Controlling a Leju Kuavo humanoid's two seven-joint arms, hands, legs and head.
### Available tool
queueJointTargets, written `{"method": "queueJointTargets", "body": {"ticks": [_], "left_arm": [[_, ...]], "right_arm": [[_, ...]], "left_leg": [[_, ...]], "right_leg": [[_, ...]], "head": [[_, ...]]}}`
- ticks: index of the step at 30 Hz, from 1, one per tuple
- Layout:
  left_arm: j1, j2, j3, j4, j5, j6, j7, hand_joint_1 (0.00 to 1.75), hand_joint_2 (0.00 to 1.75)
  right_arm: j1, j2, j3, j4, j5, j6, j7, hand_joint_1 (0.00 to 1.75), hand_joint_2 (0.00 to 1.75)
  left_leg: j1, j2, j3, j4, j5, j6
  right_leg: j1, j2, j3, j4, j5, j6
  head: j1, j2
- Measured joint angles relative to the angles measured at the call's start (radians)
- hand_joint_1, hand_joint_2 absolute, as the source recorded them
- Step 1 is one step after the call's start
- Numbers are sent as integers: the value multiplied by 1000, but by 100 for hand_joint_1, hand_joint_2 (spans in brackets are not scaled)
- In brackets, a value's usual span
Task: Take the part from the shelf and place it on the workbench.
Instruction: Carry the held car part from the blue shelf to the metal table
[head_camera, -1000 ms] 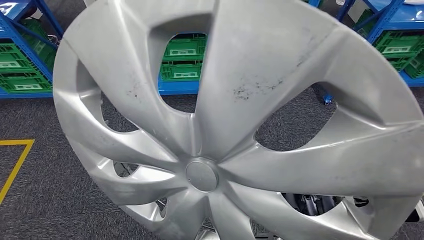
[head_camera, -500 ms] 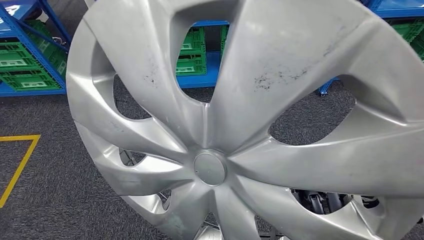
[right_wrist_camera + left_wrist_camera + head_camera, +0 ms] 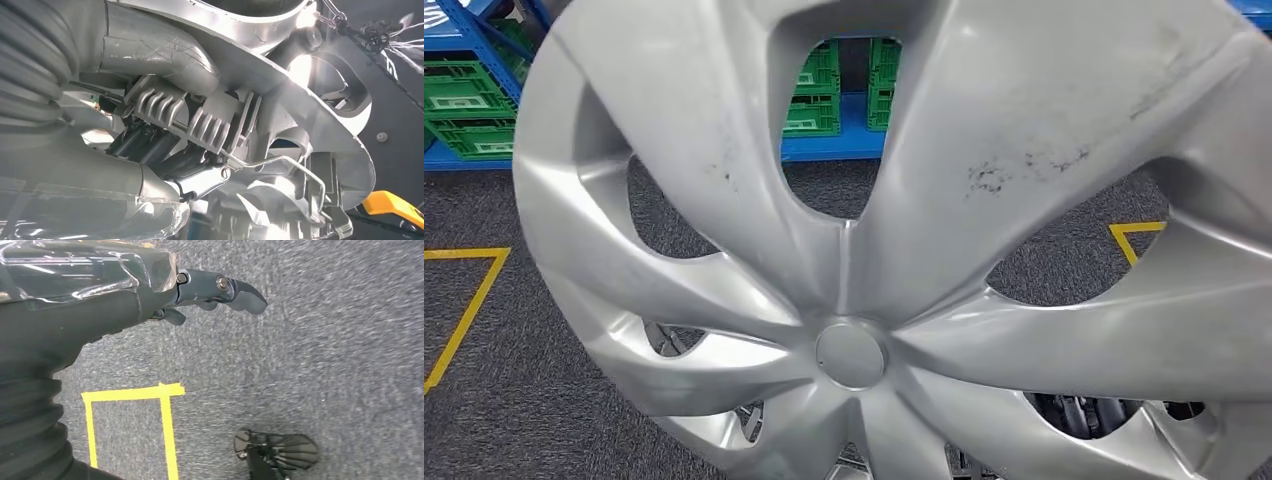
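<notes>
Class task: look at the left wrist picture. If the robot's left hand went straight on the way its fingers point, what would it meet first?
Probably nothing nearby: the left hand holds nothing, and ahead of its fingers lies grey carpet. Depth is unclear.

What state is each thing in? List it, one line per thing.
Silver plastic spoked hubcap: lifted off any surface, held close before the head camera, scuffed with dark marks.
Right hand: grips the hubcap's back side at the rim.
Left hand: holds nothing, hangs over the grey carpet.
Green plastic crates: resting in the blue metal shelving.
Yellow floor tape: stuck flat on the carpet.
</notes>
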Motion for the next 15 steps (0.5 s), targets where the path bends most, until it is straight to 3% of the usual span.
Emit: {"method": "queueJointTargets", "body": {"ticks": [2,4,7,8,10,12,13,14,15], "left_arm": [[1,1,0,0,0,-1,-1,0,175],[2,4,0,0,-1,-4,-3,0,175],[8,8,0,0,-1,-6,-5,0,175],[10,9,0,0,-1,-6,-5,0,175],[14,11,0,0,-1,-6,-5,0,175],[18,13,0,0,0,-10,-6,0,175],[20,15,0,0,1,-12,-7,0,175],[21,16,0,0,2,-15,-8,0,175],[23,17,0,0,2,-18,-10,0,175]], "right_arm": [[-1,0,0,0,5,0,-3,175,175],[-1,1,1,-1,14,1,-11,175,175],[0,2,1,-2,25,2,-18,175,175],[0,3,1,-2,26,2,-18,175,175],[0,4,1,-2,30,2,-21,175,175],[0,6,1,-2,37,3,-24,175,175],[0,6,1,-2,41,3,-26,175,175],[0,6,1,-2,45,3,-27,175,175],[0,6,1,-2,47,3,-29,175,175]], "left_leg": [[3,0,-28,22,8,-10],[1,0,-50,44,15,-22],[6,0,-63,57,19,-41],[9,0,-70,73,1,-46],[13,-2,-104,164,-74,-55],[13,-3,-144,294,-143,-60],[14,-3,-149,331,-154,-60],[14,-4,-134,328,-145,-58],[14,-4,-100,286,-122,-55]], "right_leg": [[-5,0,107,-145,19,11],[-3,0,174,-254,-4,-3],[0,1,170,-273,-9,-35],[-1,1,166,-273,-4,-44],[-1,-1,156,-273,7,-59],[3,-3,144,-272,17,-65],[5,-3,139,-271,21,-66],[7,-3,136,-271,25,-65],[9,-3,135,-270,27,-64]], "head": [[1,0],[1,0],[1,0],[1,0],[0,0],[-1,0],[-1,0],[-1,0],[-1,0]]}}
